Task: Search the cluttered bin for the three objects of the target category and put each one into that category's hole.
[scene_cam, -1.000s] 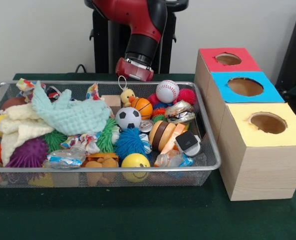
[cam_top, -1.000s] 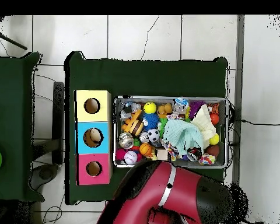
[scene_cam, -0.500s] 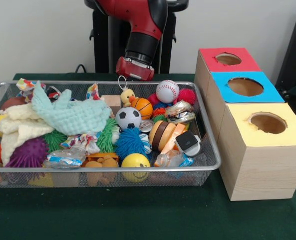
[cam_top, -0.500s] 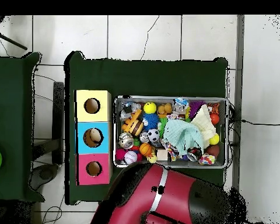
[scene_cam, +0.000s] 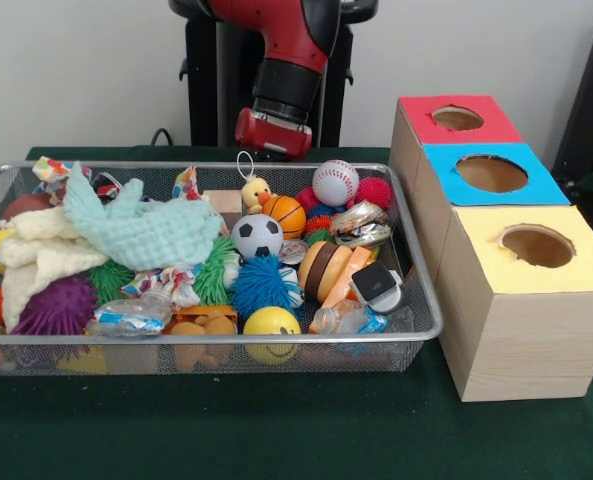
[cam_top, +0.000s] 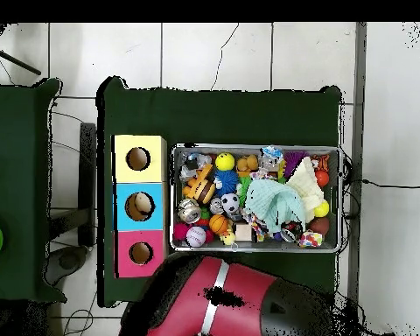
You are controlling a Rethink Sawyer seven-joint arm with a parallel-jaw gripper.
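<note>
The red and black arm [scene_cam: 286, 60] hung at top centre, its fingers' state impossible to tell. Two crumpled clear plastic bottles [scene_cam: 128, 316] [scene_cam: 351, 320] lay along the silver wire-mesh basket's [scene_cam: 226, 340] lower edge.

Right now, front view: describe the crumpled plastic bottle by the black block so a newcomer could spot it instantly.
Start at the wire mesh bin and go to its near corner beside the yellow-topped box. Just inside the front rim, between the yellow smiley ball and that corner, lies the bottle, below the black block. It is the only see-through, dented item there, with a blue-and-white label.
</note>
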